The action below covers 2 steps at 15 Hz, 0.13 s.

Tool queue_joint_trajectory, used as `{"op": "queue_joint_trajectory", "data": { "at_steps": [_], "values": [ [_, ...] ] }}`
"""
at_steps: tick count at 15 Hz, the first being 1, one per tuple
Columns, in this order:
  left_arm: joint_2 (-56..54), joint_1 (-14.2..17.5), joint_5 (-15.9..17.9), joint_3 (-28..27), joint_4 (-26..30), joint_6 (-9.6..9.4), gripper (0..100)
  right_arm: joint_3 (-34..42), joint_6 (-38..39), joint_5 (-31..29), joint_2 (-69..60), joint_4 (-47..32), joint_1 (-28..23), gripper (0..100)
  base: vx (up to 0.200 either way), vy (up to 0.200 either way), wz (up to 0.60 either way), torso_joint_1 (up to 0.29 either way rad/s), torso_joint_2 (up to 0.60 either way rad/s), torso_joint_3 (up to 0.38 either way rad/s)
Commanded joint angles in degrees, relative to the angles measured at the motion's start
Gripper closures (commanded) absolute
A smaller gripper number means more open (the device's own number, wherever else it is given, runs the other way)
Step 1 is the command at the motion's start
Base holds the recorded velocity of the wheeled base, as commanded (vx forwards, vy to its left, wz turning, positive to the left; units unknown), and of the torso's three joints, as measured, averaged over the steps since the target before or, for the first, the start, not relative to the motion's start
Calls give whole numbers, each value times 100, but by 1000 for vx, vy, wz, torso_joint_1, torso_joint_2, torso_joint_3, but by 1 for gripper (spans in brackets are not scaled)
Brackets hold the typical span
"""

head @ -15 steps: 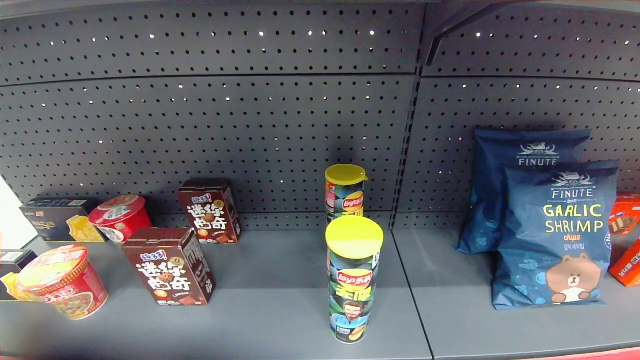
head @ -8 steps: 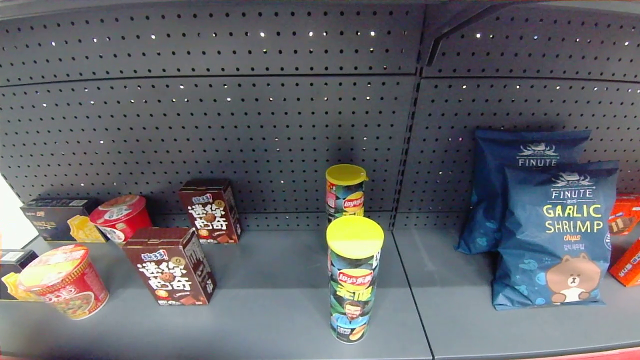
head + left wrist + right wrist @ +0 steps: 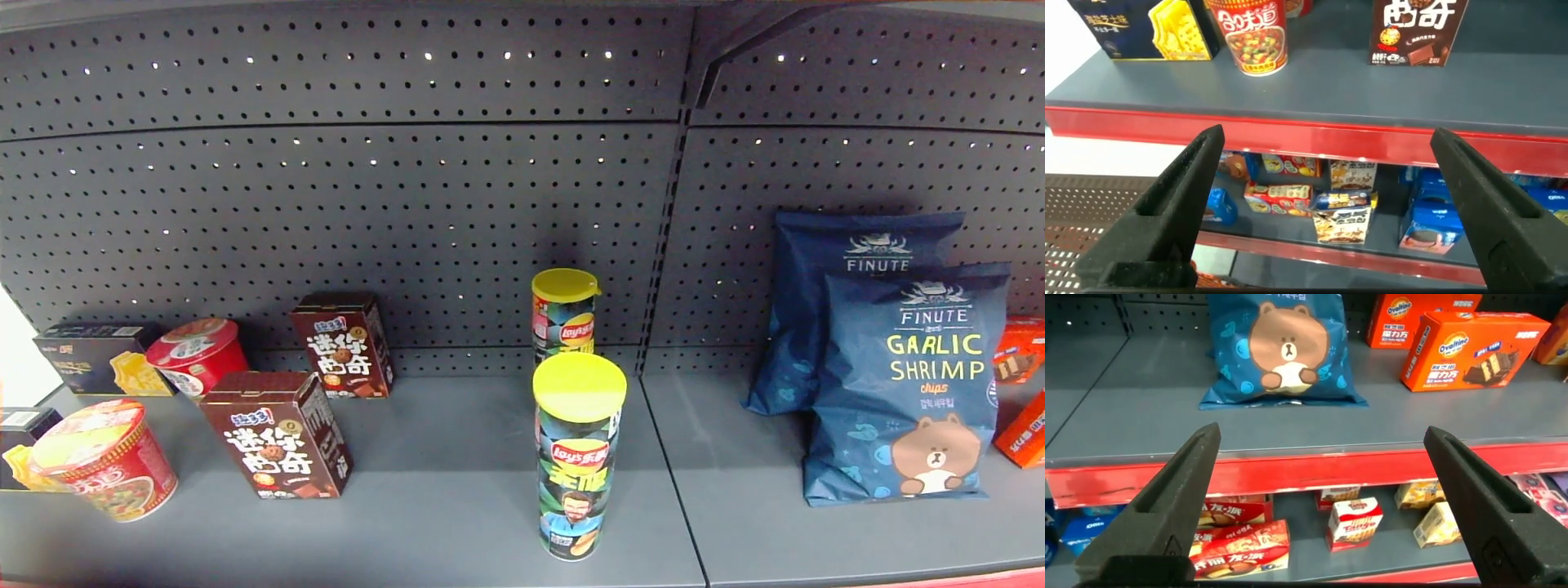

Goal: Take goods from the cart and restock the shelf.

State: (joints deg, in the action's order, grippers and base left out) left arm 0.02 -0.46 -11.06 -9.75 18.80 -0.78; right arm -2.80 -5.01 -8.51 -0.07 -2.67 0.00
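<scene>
The grey shelf [image 3: 457, 490] carries two chip cans with yellow lids, one in front [image 3: 576, 453] and one behind [image 3: 563, 314]. Left of them stand two brown cookie boxes [image 3: 277, 433], red noodle cups [image 3: 102, 457] and dark boxes [image 3: 94, 355]. Two blue shrimp chip bags [image 3: 906, 384] lean at the right, with orange boxes [image 3: 1020, 376] past them. My left gripper [image 3: 1327, 212] hangs open with nothing in it, before the shelf's red front edge [image 3: 1306, 135], below a noodle cup [image 3: 1247, 33]. My right gripper [image 3: 1323, 502] is open too, holding nothing, in front of the bear-printed bag [image 3: 1282, 347].
A perforated grey back panel [image 3: 408, 204] rises behind the goods. A lower shelf with packed snack boxes [image 3: 1347, 208] lies under the red edge in both wrist views. Bare shelf surface lies between the cookie boxes and the cans, and between the cans and the bags.
</scene>
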Motion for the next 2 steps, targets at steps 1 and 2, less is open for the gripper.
{"op": "queue_joint_trajectory", "data": {
  "at_steps": [1,2],
  "values": [
    [-2,2,-11,0,1,-1,0,-1,-9,-2,7,3,0,0,0,0,0,0,0,0],
    [-2,2,-2,0,1,-1,0,-1,26,-2,7,3,0,0,0,0,0,0,0,0]
  ]
}}
